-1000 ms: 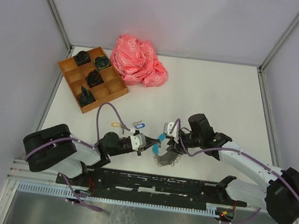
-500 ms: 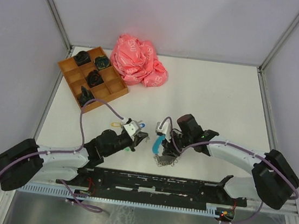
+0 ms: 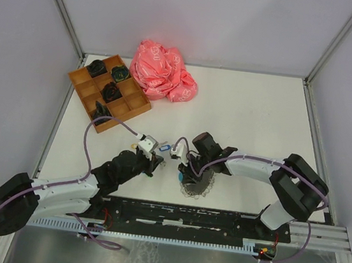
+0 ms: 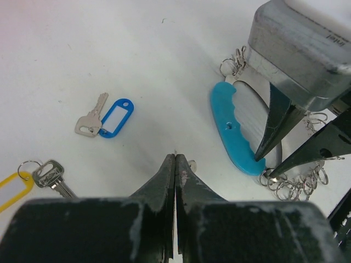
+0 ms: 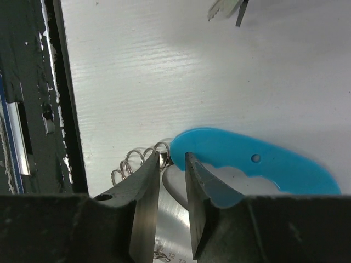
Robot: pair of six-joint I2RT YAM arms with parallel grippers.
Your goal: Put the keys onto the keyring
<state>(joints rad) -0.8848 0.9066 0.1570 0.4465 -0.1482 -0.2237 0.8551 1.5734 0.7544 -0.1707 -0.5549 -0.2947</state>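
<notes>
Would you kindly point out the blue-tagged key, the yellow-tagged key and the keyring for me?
blue-tagged key (image 4: 114,119): left wrist view, on the tag's white label.
yellow-tagged key (image 4: 48,176): left wrist view, on the key's silver head.
keyring (image 4: 233,129): left wrist view, on its light blue curved segment.

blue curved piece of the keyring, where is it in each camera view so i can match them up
Top external: the blue curved piece is low centre, beside the right gripper.
Left wrist: right of centre, slanting down toward the other arm's fingertips.
Right wrist: lower right, its left end at the fingertips.
Shared landmark: the right gripper, tips at one end of the piece.
</notes>
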